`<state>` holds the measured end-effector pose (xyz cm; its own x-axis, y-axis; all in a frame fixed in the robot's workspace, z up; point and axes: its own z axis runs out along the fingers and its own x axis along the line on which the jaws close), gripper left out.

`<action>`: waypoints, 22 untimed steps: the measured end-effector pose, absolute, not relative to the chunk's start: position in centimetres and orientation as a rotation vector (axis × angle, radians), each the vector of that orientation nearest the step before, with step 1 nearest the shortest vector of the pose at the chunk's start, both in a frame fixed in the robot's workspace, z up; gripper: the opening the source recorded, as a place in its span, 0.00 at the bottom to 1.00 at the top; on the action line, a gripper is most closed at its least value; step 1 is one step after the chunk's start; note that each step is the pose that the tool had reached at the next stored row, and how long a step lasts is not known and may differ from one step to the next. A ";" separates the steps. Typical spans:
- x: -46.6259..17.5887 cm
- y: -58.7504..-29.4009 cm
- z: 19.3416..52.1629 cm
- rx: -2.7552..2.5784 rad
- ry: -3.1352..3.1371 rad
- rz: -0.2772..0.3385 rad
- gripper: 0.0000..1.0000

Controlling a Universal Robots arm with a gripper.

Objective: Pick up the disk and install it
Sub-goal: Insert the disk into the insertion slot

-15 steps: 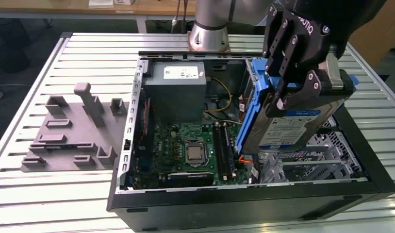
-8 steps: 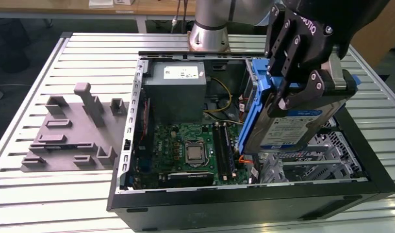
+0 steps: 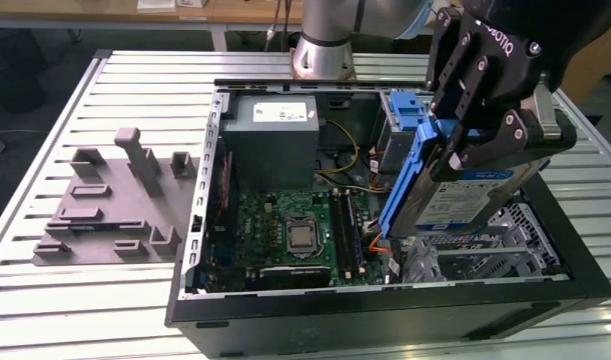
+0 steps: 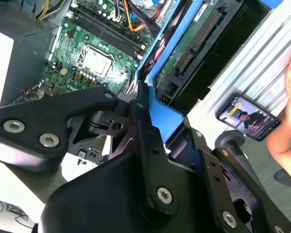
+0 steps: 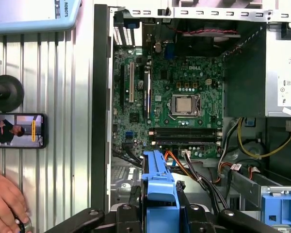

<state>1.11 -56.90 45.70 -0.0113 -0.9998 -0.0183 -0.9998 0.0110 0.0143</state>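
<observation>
So the claw (image 3: 496,146) is clenched on the disk (image 3: 464,199), pinching it by the blue frame (image 4: 161,118) that runs along its edge. The disk hangs tilted in the air over the open computer case (image 3: 386,309), above the end of the case where the metal drive bay (image 3: 496,244) sits, with its lower end pointing down into the case. In the exterior view its white-and-blue label faces out. In the second wrist view you get the circuit-board side with the connector instead.

Inside the case there's the green motherboard (image 3: 285,225) with the processor (image 3: 302,237) showing, plus the grey power supply box (image 3: 270,139) at the case's far end, nearest the arm's base.

Outside the case, a grey plastic jig (image 3: 105,206) lies on the slatted table (image 3: 45,300), just beside the case on the exterior view's left. In the first wrist view a phone (image 5: 19,130) lies on the table near the case's side wall, and a person's hand (image 5: 7,204) rests close to it.
</observation>
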 end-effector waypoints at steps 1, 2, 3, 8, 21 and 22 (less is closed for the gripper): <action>1.1 -56.9 45.7 -2.207 2.232 0.036 0.36; 1.1 -56.9 45.7 -2.207 2.232 0.036 0.36; 1.1 -56.9 45.7 -2.206 2.232 0.036 0.36; 1.4 -57.1 45.6 -2.206 2.233 0.036 0.36; 3.7 -57.3 45.2 -2.206 2.233 0.036 0.36; 3.7 -57.4 45.2 -2.206 2.233 0.036 0.36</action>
